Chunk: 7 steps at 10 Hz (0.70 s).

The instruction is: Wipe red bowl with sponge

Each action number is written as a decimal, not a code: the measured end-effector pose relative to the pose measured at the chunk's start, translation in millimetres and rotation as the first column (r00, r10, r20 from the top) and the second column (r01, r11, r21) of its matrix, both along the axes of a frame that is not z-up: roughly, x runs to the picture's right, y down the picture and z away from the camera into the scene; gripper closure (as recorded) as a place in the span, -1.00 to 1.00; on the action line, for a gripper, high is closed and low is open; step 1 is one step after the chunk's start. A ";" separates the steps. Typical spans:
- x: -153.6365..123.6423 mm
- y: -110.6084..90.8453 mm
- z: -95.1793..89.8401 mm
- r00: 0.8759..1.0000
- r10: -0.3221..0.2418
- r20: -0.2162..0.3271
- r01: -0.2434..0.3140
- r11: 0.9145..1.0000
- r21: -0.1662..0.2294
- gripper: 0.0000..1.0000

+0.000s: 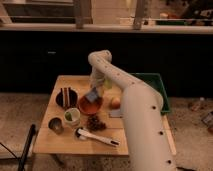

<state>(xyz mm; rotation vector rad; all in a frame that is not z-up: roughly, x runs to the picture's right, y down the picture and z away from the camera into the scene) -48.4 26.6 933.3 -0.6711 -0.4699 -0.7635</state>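
The red bowl (89,105) sits near the middle of the wooden table (50,142). The grey-blue sponge (92,94) is tilted over the bowl's far rim. My gripper (95,90) comes down from the white arm (101,62), sits right on the sponge and is shut on it. The sponge's lower edge reaches into the bowl.
A dark bowl (66,97) is left of the red bowl. A pale green cup (72,116) and a small metal cup (56,125) stand in front. Also there: a dark cluster (94,121), a white brush (97,137), an orange fruit (115,102), a grey patch (116,113) and a green bin (152,85).
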 end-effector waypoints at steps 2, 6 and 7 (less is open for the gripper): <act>-22.7 5.9 -3.8 0.998 -0.035 0.044 0.035 0.999 -0.002 1.00; -35.5 36.3 -17.6 0.990 -0.096 0.099 0.100 0.994 -0.040 1.00; -32.0 42.1 -21.0 0.990 -0.102 0.101 0.108 0.993 -0.055 1.00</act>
